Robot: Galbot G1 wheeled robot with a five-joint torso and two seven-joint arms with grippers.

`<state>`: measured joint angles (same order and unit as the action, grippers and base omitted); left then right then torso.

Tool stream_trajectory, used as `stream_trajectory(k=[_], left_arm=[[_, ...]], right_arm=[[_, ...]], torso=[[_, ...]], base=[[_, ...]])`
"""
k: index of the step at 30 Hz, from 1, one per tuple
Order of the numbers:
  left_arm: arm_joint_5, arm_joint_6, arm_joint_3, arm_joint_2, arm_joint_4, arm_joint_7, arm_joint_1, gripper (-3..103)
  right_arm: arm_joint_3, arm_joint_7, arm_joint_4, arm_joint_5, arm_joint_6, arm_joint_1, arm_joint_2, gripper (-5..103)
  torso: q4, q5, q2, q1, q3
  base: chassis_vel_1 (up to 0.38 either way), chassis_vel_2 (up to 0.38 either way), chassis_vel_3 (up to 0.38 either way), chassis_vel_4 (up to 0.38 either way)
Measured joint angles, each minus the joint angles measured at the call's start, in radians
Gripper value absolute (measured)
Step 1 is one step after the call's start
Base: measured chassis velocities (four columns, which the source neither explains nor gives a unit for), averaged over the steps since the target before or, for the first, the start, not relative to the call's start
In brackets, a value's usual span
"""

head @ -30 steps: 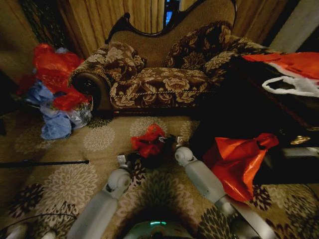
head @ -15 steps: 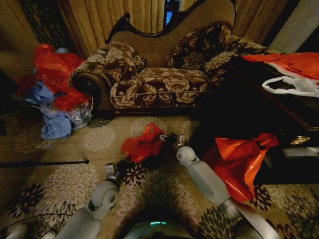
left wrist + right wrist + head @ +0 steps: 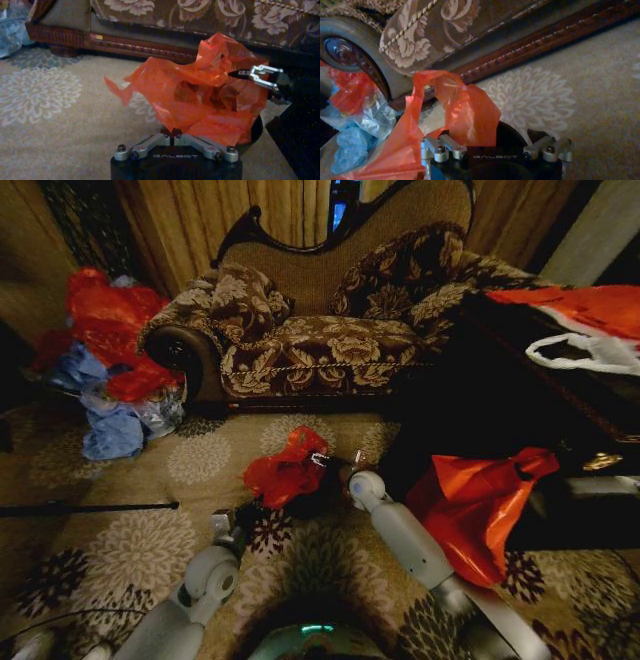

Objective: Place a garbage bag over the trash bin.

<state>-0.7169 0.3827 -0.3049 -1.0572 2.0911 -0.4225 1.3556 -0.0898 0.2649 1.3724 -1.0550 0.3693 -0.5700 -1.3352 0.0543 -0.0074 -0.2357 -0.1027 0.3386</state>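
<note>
Left pincer holds garbage bag (image 3: pixel 287 471) over trash bin (image 3: pixel 255 131).

A home living room. A carved wooden sofa (image 3: pixel 320 330) with floral upholstery stands before heavy curtains (image 3: pixel 200 220). A patterned flower carpet (image 3: pixel 150 480) covers the floor.

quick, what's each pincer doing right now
Left pincer: shut on the lower edge of the garbage bag.
Right pincer: wide open, starting to close at the same bag's upper edge, on the far side from the left one.
</note>
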Motion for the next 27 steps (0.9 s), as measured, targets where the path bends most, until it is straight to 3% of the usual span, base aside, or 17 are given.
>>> stream_trajectory(k=[1, 4, 5, 6, 9, 11, 12, 15, 18, 20, 21, 24, 27], left_arm=[[0.003, -0.002, -0.001, -0.001, 0.000, 0.001, 0.002, 0], [0.009, -0.006, -0.002, -0.005, -0.001, 0.003, 0.006, 0], [0.011, -0.007, -0.002, -0.010, -0.001, 0.003, 0.007, 0], [0.011, -0.007, -0.002, -0.010, -0.001, 0.003, 0.007, 0], [0.014, -0.008, -0.002, -0.017, -0.002, 0.003, 0.009, 0], [0.015, -0.009, -0.004, -0.018, -0.001, 0.003, 0.010, 0], [0.015, -0.009, -0.006, -0.018, 0.001, 0.003, 0.013, 0], [0.015, -0.009, -0.010, -0.017, 0.007, 0.003, 0.017, 0], [0.015, -0.009, -0.021, -0.015, 0.019, 0.002, 0.028, 0], [0.014, -0.009, -0.025, -0.015, 0.024, 0.001, 0.033, 0], [0.014, -0.009, -0.029, -0.014, 0.030, 0.001, 0.039, 0], [0.014, -0.009, -0.032, -0.014, 0.036, 0.001, 0.046, 0], [0.014, -0.009, -0.033, -0.014, 0.039, 0.001, 0.048, 0]], right_arm=[[-0.003, -0.003, 0.000, 0.000, -0.002, 0.001, 0.002, 88], [-0.011, -0.004, 0.006, 0.003, -0.004, 0.002, 0.011, 88], [-0.013, -0.003, 0.016, 0.003, -0.005, 0.000, 0.018, 79], [-0.013, -0.003, 0.016, 0.003, -0.005, 0.000, 0.018, 79], [-0.016, -0.017, 0.038, 0.007, -0.007, -0.017, 0.044, 66], [-0.014, -0.030, 0.042, 0.010, -0.007, -0.023, 0.051, 66], [-0.008, -0.046, 0.048, 0.014, -0.007, -0.030, 0.060, 58], [0.002, -0.065, 0.061, 0.015, -0.006, -0.040, 0.072, 58], [0.018, -0.081, 0.070, 0.014, -0.002, -0.052, 0.088, 42], [0.023, -0.083, 0.070, 0.014, -0.002, -0.053, 0.089, 42], [0.029, -0.084, 0.070, 0.013, -0.002, -0.055, 0.089, 35], [0.032, -0.086, 0.070, 0.012, -0.004, -0.056, 0.089, 26], [0.033, -0.086, 0.067, 0.013, -0.008, -0.056, 0.085, 26]], torso=[[0.0000, 0.0000, 0.000, 0.000, 0.000], [0.0000, 0.0001, 0.000, 0.000, 0.000], [0.0000, 0.0000, 0.000, 0.000, 0.000], [0.0000, 0.0000, 0.000, 0.000, 0.000], [0.0001, 0.0001, 0.000, 0.000, 0.000], [0.0001, 0.0002, 0.000, 0.000, 0.000], [0.0001, 0.0001, 0.000, 0.000, 0.000], [0.0001, 0.0001, 0.000, 0.000, 0.000], [0.0002, 0.0001, 0.000, 0.000, 0.000], [0.0001, 0.0001, 0.000, 0.000, 0.000], [0.0000, 0.0001, 0.000, 0.000, 0.000], [0.0001, 0.0001, 0.000, 0.000, 0.000], [0.0000, 0.0001, 0.000, 0.000, 0.000]], base=[[0.000, 0.000, 0.000, 0.000], [0.000, 0.000, 0.000, 0.000], [0.000, 0.000, 0.000, 0.000], [0.000, 0.000, 0.000, 0.000], [0.000, 0.000, 0.000, 0.000], [0.000, 0.000, 0.000, 0.000], [0.000, 0.000, 0.000, 0.000], [0.000, 0.000, 0.000, 0.000], [0.000, 0.000, 0.000, 0.000], [0.000, 0.000, 0.000, 0.000], [0.000, 0.000, 0.000, 0.000], [0.000, 0.000, 0.000, 0.000], [0.000, 0.000, 0.000, 0.000]])
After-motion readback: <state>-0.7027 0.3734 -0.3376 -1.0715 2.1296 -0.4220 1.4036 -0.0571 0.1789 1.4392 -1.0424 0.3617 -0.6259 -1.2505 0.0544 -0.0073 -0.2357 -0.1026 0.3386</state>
